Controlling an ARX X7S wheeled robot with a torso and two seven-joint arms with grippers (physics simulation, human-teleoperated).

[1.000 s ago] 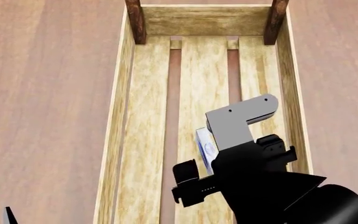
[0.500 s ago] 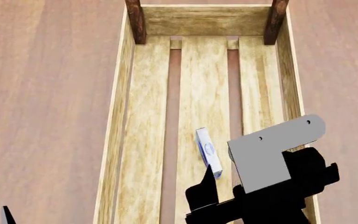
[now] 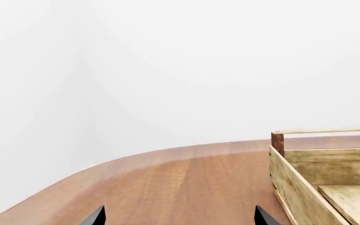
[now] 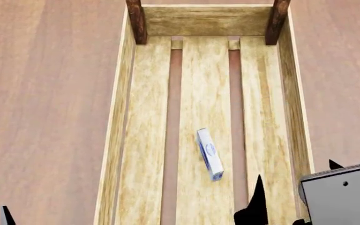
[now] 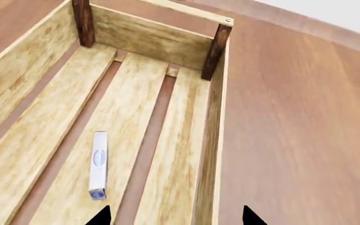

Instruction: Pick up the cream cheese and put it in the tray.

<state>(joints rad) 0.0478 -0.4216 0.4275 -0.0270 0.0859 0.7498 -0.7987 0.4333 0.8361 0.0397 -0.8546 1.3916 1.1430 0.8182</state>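
The cream cheese is a small white-and-pale-blue box lying on its narrow edge on the middle slat of the tray, free of any gripper. It also shows in the right wrist view, inside the tray. My right gripper is open and empty, above the tray's near right side and apart from the box; its fingertips stand wide. My left gripper is open and empty over the table left of the tray; only one tip shows in the head view.
The tray sits on a brown wooden table and has dark brown corner posts at its far end. The table's curved edge meets a white wall in the left wrist view.
My right gripper has drawn back toward the near right, away from the cream cheese. The box stays in place on the middle slat. The left arm has not moved.
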